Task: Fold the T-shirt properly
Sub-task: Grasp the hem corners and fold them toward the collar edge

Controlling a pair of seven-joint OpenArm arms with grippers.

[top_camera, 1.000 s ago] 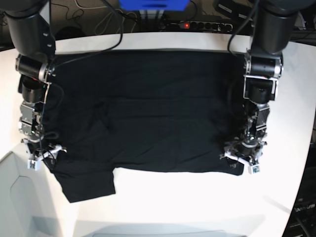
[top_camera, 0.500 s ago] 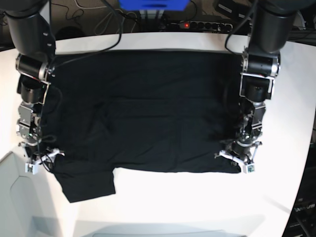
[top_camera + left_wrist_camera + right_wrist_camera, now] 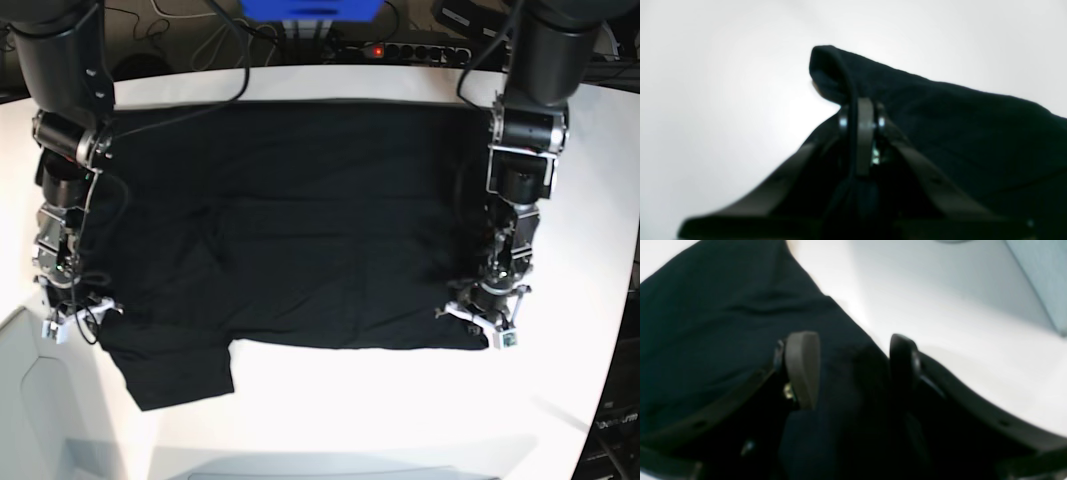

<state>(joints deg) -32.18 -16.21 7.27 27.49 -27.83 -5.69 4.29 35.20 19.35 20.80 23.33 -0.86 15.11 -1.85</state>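
White table (image 3: 400,400) beneath black T-shirt (image 3: 290,220)

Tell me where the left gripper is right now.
In the base view the left gripper is at the right, shut on the near right corner of the T-shirt, by the white table.

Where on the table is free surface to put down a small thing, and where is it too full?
Bare white table lies along the near edge, below the T-shirt hem, and beyond the left pincer toward the outer edge. The middle is covered by cloth; both lower corners are crowded by pincers.
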